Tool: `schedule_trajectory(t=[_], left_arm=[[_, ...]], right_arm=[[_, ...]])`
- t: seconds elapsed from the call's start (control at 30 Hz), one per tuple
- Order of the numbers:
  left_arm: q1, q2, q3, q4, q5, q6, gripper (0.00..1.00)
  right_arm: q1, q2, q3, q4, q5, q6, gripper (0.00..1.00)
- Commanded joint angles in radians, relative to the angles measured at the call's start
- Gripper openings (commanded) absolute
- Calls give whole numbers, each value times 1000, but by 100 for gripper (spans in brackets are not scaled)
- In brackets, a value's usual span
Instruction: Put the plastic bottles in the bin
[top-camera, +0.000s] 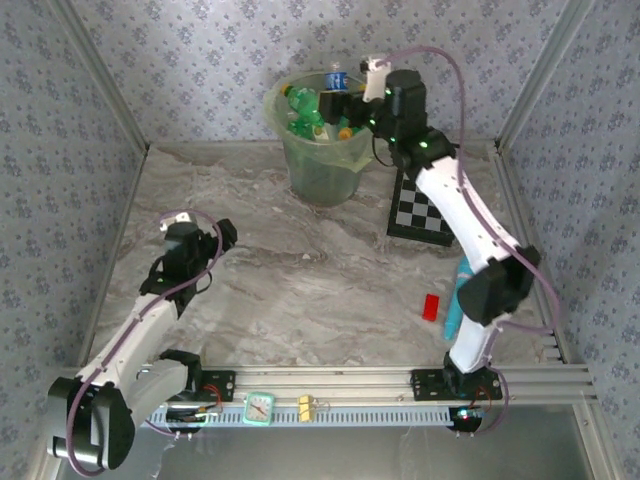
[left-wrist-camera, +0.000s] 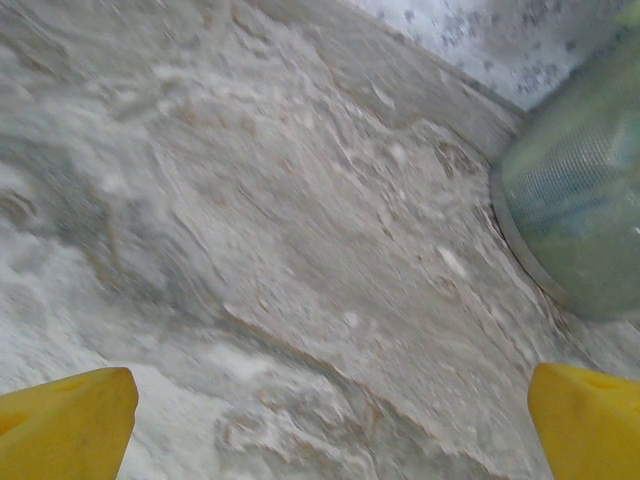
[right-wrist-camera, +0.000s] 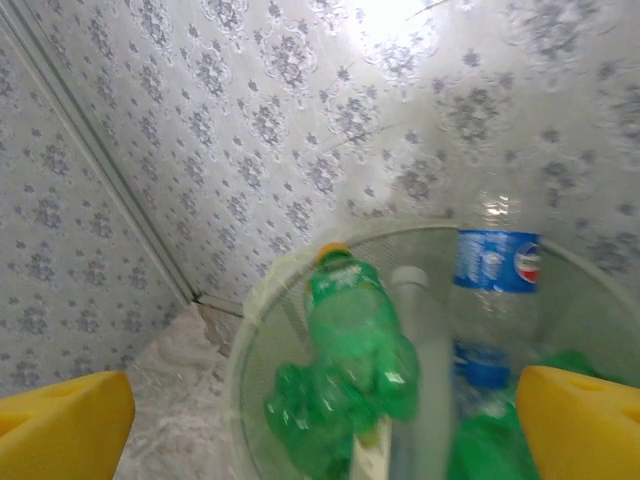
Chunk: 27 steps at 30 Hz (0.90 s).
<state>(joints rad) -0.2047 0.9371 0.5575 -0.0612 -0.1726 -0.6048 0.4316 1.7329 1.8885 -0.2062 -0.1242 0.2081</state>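
The bin (top-camera: 318, 165), a pale green translucent bucket, stands at the back of the table against the wall. Several plastic bottles lie inside: green ones (top-camera: 300, 107) and a clear one with a blue label (top-camera: 337, 78). My right gripper (top-camera: 341, 99) hovers over the bin's right rim, open, with nothing between its yellow fingers (right-wrist-camera: 585, 425). Below it, the right wrist view shows a blurred green bottle with an orange cap (right-wrist-camera: 355, 340) and the clear blue-labelled bottle (right-wrist-camera: 495, 270) inside the bin's rim (right-wrist-camera: 248, 335). My left gripper (top-camera: 222, 240) is open and empty above bare table, the bin (left-wrist-camera: 580, 200) ahead to its right.
A black-and-white chequered board (top-camera: 420, 212) lies right of the bin under the right arm. A small red block (top-camera: 431, 306) and a cyan stick (top-camera: 456, 300) lie near the right arm's base. Patterned walls close in the back and both sides.
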Motion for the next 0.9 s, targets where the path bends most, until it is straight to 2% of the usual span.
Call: schedule_trajectory(t=[0.0, 0.23, 0.4, 0.53, 0.6, 0.73, 0.87], left_arm=[[30, -15, 52, -9, -86, 109, 100], [104, 38, 37, 66, -186, 207, 100], [105, 130, 0, 226, -278, 295, 100], [104, 196, 18, 252, -336, 367, 100], [104, 210, 4, 270, -364, 376, 99], [105, 237, -51, 342, -399, 411, 98], [105, 296, -75, 408, -442, 462, 98]], right_arm=[[-15, -122, -170, 15, 90, -71, 100], [-54, -386, -596, -28, 256, -60, 100], [-100, -529, -899, 8, 361, -47, 100], [-175, -616, -1111, 60, 448, 4, 100], [-228, -641, -1204, 117, 466, 17, 100], [-289, -667, -1388, 345, 467, -44, 100], [-334, -652, -1466, 452, 447, -57, 100]])
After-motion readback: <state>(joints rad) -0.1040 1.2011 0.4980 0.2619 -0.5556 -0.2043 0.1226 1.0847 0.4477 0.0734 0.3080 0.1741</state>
